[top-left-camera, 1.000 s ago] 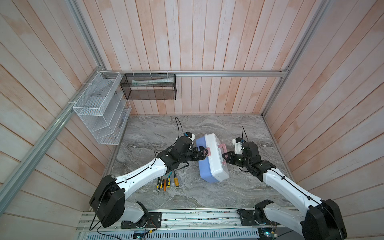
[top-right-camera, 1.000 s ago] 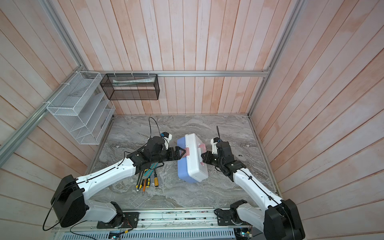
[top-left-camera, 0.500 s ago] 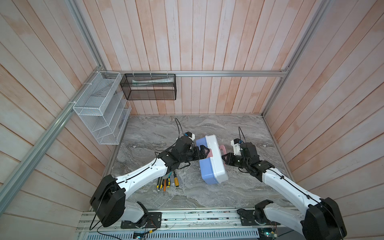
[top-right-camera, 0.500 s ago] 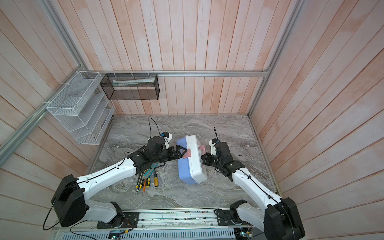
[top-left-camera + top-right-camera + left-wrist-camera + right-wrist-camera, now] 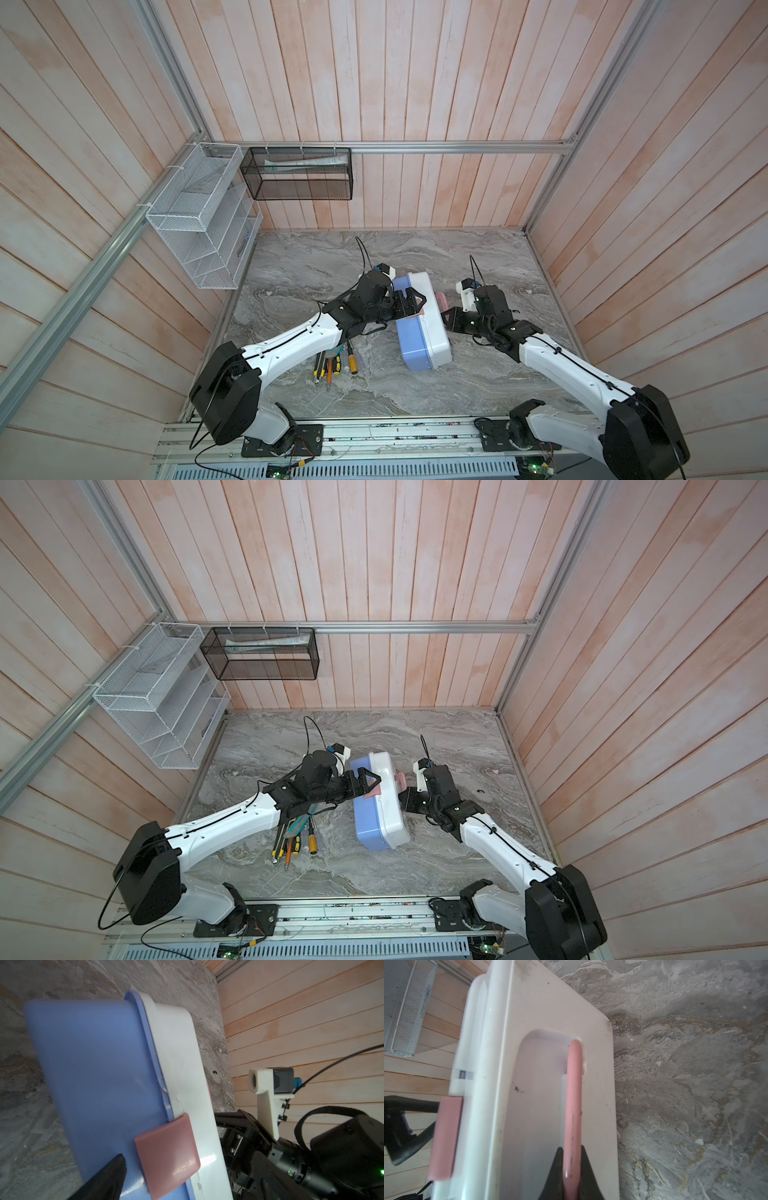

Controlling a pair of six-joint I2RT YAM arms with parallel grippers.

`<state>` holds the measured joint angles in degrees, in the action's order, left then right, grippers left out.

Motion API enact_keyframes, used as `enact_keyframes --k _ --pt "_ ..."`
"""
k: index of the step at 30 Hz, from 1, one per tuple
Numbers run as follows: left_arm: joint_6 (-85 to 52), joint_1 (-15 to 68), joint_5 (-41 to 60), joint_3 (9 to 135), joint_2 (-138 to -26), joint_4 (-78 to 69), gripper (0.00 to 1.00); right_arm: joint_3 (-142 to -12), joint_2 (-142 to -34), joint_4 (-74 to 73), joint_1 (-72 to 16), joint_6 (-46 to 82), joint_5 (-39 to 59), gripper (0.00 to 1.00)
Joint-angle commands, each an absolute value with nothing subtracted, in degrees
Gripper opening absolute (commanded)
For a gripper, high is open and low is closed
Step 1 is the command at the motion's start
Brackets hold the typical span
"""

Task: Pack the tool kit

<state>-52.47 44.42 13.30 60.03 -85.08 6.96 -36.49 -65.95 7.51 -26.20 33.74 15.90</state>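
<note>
1. In both top views I see the toolbox [image 5: 424, 332] tipped on its side on the table [image 5: 478, 257], with the tools [image 5: 332, 365] lying near it.
2. Left wrist: the left gripper [image 5: 415, 305] is spread wide, and the latch [image 5: 168, 1153] spans lid and base.
3. Right wrist: the right gripper [image 5: 572, 1167] pinches the handle [image 5: 573, 1105].

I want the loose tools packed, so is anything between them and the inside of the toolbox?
Yes: the white lid is shut on the blue base, the pink latch folded over the seam. The tools lie on the table beside the toolbox, whose handle the right gripper clamps.
</note>
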Motion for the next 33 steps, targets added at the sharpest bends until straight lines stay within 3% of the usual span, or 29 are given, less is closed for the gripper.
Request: enact_keyframes --k 1,10,18,33 --pt "-53.48 44.77 14.75 61.68 -86.61 10.41 0.96 -37.84 -66.18 4.94 -26.87 32.27 15.03 0.00" --pt "-53.88 44.83 18.96 61.15 -89.37 6.97 0.97 -38.71 -68.09 4.00 -27.89 31.60 14.67 0.00" --pt "-56.40 45.01 25.61 54.79 -89.47 -7.16 0.97 -38.76 -69.35 2.13 -28.32 32.07 15.03 0.00" --pt "-57.77 44.78 26.03 47.23 -85.74 -22.07 0.98 -37.13 -69.04 0.90 -28.45 32.87 14.20 0.00"
